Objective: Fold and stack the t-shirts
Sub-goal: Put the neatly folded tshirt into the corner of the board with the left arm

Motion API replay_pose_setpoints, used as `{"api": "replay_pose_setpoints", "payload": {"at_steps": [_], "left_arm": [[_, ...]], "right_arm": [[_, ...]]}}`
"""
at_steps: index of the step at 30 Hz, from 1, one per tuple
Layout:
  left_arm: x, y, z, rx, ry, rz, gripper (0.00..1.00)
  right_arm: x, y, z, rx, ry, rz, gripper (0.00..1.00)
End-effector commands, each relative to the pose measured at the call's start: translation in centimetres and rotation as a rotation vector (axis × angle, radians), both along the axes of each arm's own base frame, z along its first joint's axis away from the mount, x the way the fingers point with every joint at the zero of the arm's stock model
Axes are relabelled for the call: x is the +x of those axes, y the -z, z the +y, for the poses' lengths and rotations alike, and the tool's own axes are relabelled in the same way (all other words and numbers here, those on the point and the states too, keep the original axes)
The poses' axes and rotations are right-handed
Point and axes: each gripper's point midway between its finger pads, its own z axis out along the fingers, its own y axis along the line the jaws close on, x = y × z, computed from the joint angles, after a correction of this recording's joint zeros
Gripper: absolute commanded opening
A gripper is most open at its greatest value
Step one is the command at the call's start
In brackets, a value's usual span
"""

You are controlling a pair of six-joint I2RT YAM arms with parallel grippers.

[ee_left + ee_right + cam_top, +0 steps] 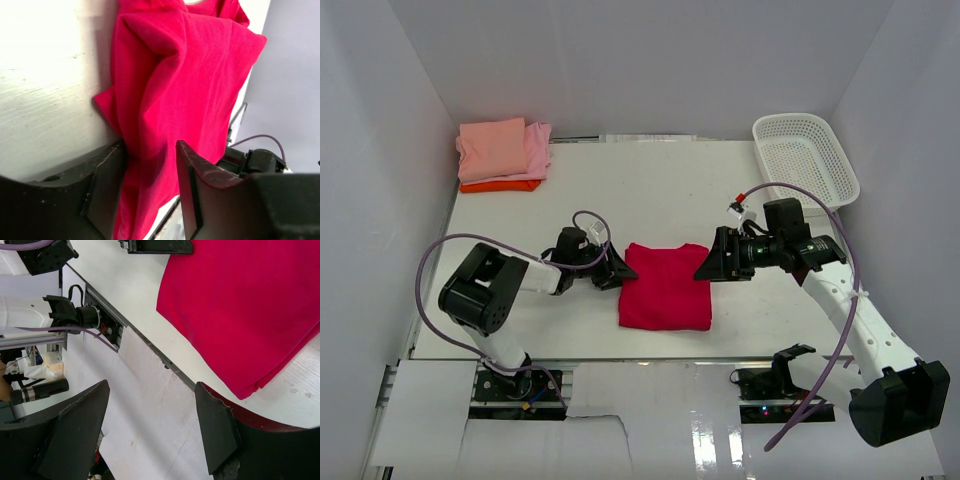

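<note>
Left end effector [145,195] has its fingers spread astride the left edge of the folded crimson-red cloth t-shirt [665,287], mid-table [650,180]. Right end effector [152,427] is spread, hovering at the shirt's right edge. Bare table surrounds it. No legible writing.

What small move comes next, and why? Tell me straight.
Probably close the left tool on the folded red t-shirt's left edge: the cloth already lies between its open fingers. The right tool is open beside the right edge, gripping nothing. Three folded shirts wait at the far-left corner.
</note>
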Motion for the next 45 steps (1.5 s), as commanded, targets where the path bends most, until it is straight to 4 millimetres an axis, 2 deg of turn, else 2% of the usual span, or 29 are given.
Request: {"api": "replay_pose_setpoints", "payload": {"at_steps": [1,3,5,8,11,15,17,18,19,20,21,22,23,29,31,32,34,35,36,37,38,41,42,44,45], "left_arm": [[-6.1,7.3,3.3,0.199,0.008,0.284,0.49],[-6.4,7.8,3.3,0.201,0.016,0.307,0.4],[-6.2,8.0,3.2,0.202,0.022,0.306,0.35],[-6.1,8.4,3.1,0.206,0.029,0.309,0.35],[-5.9,8.9,2.9,0.209,0.04,0.319,0.29],[-5.1,9.2,2.5,0.209,0.053,0.308,0.0],[-4.8,9.3,2.3,0.209,0.062,0.306,0.0],[-3.9,9.0,2.0,0.212,0.068,0.279,0.0],[-4.0,9.1,2.4,0.25,0.072,0.3,0.0],[-2.9,9.1,2.8,0.294,0.059,0.264,0.0],[-0.9,8.1,2.5,0.31,0.054,0.209,0.0],[-0.9,8.1,3.2,0.365,0.074,0.209,0.0],[0.3,7.7,3.7,0.408,0.061,0.169,0.0],[8.0,4.0,5.8,0.483,-0.01,0.042,0.0],[9.5,3.9,7.3,0.509,-0.039,0.041,0.0],[11.2,3.1,7.4,0.514,-0.053,0.009,0.0],[12.6,3.7,8.9,0.556,-0.063,0.008,0.0],[14.2,2.8,9.0,0.558,-0.072,-0.029,0.0],[14.9,3.3,9.9,0.59,-0.073,-0.036,0.0],[15.7,3.1,10.2,0.599,-0.076,-0.053,0.0],[17.4,2.0,10.2,0.601,-0.087,-0.094,0.0],[19.6,2.0,11.3,0.645,-0.088,-0.121,0.0],[21.5,0.4,11.4,0.638,-0.102,-0.167,0.0],[22.9,-0.1,11.7,0.656,-0.104,-0.196,0.0],[24.4,-1.6,11.8,0.651,-0.119,-0.23,0.0]], "right_arm": [[-0.1,-0.5,-0.1,0.016,0.001,-0.014,0.76],[0.0,-0.5,-0.1,0.015,0.002,-0.016,0.76],[0.0,-0.5,-0.1,0.015,0.004,-0.015,0.76],[0.0,-0.5,-0.1,0.017,0.004,-0.014,0.76],[0.0,-0.5,-0.1,0.017,0.006,-0.013,0.76],[0.0,-0.6,-0.1,0.019,0.005,-0.014,0.76],[0.0,-0.7,-0.1,0.018,0.007,-0.014,0.76],[0.0,-0.8,-0.2,0.017,0.007,-0.016,0.76],[0.0,-0.7,-0.2,0.016,0.007,-0.016,0.76],[0.1,-0.8,-0.2,0.014,0.009,-0.022,0.76],[0.1,-0.8,-0.2,0.015,0.008,-0.022,0.76],[0.2,-0.8,-0.2,0.015,0.006,-0.022,0.76],[0.3,-0.9,-0.2,0.015,0.006,-0.026,0.76],[0.3,-0.8,-0.1,0.02,-0.007,-0.023,0.75],[0.3,-0.8,-0.1,0.022,-0.01,-0.023,0.76],[0.3,-0.8,-0.1,0.024,-0.013,-0.024,0.76],[0.2,-0.7,-0.1,0.027,-0.018,-0.022,0.75],[0.1,-0.7,-0.1,0.028,-0.021,-0.022,0.76],[-0.1,-0.6,-0.1,0.029,-0.023,-0.017,0.76],[-0.2,-0.5,-0.1,0.03,-0.024,-0.015,0.76],[-0.4,-0.5,-0.1,0.034,-0.027,-0.017,0.76],[-0.9,0.0,-0.2,0.039,-0.029,-0.002,0.76],[-1.0,0.1,-0.2,0.038,-0.027,0.0,0.76],[-1.3,0.5,-0.3,0.035,-0.026,0.011,0.76],[-1.4,0.6,-0.3,0.037,-0.026,0.013,0.76]]}}
